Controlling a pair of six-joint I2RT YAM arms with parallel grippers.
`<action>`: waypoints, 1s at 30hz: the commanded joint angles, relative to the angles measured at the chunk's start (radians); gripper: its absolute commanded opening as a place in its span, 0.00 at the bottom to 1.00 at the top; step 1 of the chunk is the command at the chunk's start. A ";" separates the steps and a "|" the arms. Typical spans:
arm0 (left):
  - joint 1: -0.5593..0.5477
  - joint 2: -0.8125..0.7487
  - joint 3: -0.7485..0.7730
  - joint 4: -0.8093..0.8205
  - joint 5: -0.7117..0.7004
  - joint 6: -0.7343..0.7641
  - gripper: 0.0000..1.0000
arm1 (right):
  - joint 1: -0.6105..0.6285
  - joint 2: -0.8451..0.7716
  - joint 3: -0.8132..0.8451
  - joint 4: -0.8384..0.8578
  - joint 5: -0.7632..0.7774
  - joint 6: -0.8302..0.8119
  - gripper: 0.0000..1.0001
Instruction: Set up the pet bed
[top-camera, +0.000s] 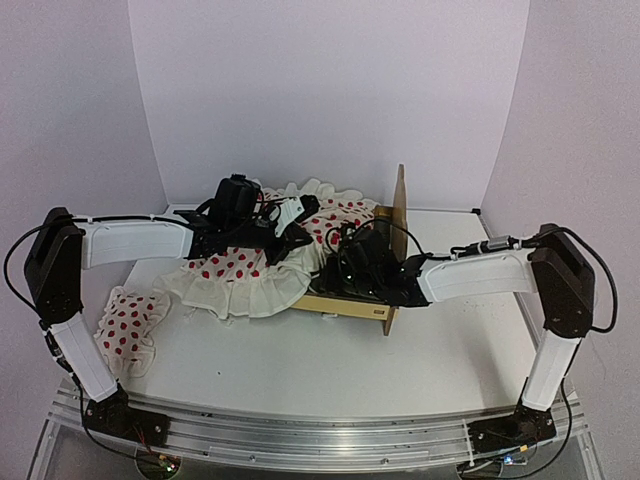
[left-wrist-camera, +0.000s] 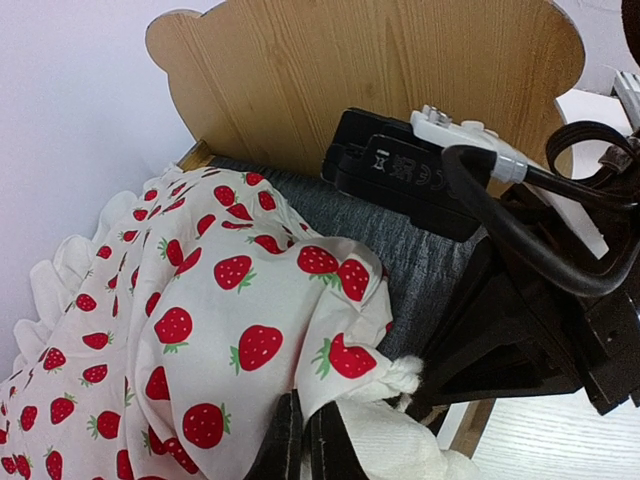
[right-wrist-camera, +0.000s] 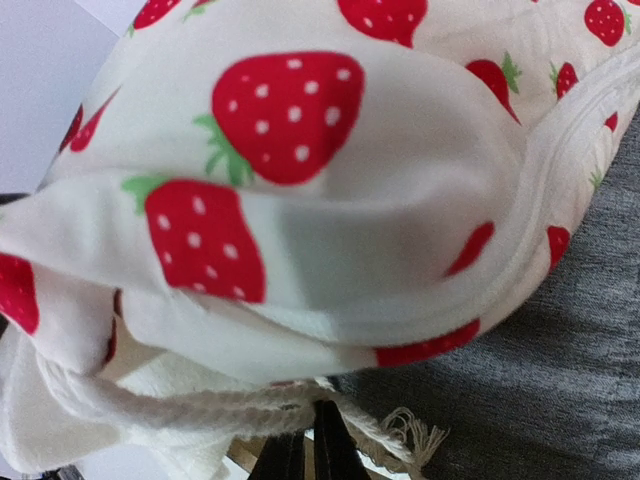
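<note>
Pinching the strawberry cloth (top-camera: 235, 270), left gripper (left-wrist-camera: 303, 430) and right gripper (right-wrist-camera: 305, 448) are both closed; pet bed (top-camera: 345, 305) runs lengthwise under the right one, headboard (top-camera: 400, 210) rightward.

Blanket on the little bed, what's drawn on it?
The blanket has red strawberries with green tops on cream, clearest in the right wrist view.

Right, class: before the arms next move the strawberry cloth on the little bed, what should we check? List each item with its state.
1. Left gripper shut on strawberry cloth: ok.
2. Right gripper shut on the cloth's corded edge: ok.
3. Grey mattress fully covered: not ok, part bare.
4. Pet bed flat on table, headboard upright: ok.
5. Pillow on bed: not ok, lies on table.
6. Cloth free underneath: cannot tell.
</note>
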 joint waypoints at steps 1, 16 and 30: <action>0.001 -0.032 -0.009 0.048 -0.004 0.008 0.00 | 0.000 -0.107 0.006 -0.128 0.033 -0.024 0.05; 0.001 -0.029 -0.015 0.051 0.000 0.009 0.00 | -0.004 -0.258 -0.018 -0.345 -0.012 -0.114 0.06; -0.002 -0.034 -0.026 0.056 0.019 0.007 0.00 | -0.020 -0.229 0.023 -0.365 -0.132 -0.173 0.11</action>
